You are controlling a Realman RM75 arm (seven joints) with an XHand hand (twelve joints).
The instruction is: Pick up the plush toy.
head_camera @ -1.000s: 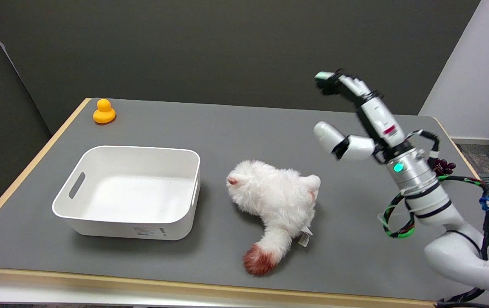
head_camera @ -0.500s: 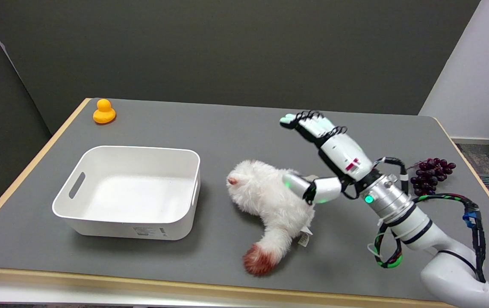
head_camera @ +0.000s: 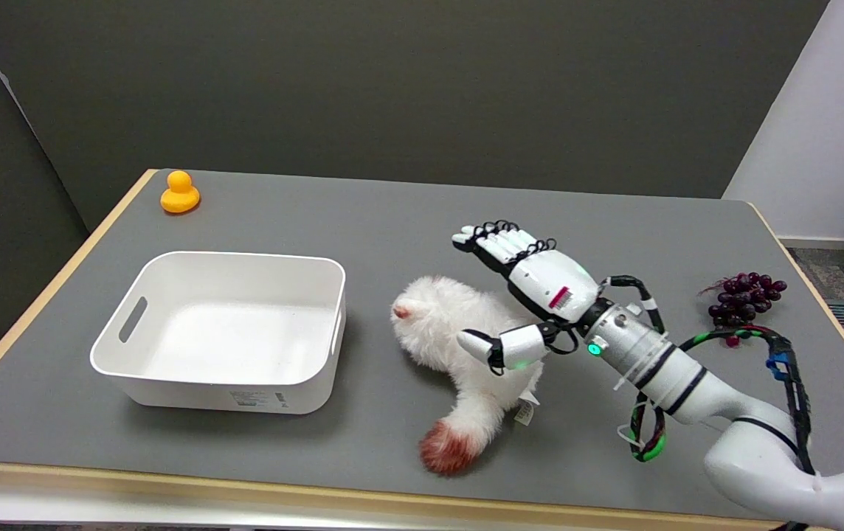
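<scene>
Your right hand (head_camera: pixel 533 295) hovers over the white plush toy (head_camera: pixel 466 346), which lies on its side near the middle of the gray table (head_camera: pixel 392 221), a little toward the near edge, with its rust-tipped tail pointing at that edge. The fingers (head_camera: pixel 492 243) are spread flat beyond the toy's back and the thumb sits across its near flank, so the hand is released and grasps nothing, apparently set to straddle the soft body before closing. A white bin (head_camera: pixel 223 328) stands by the left edge, a yellow duck (head_camera: pixel 179 193) at the far left corner, and grapes (head_camera: pixel 743 293) by the right edge.
</scene>
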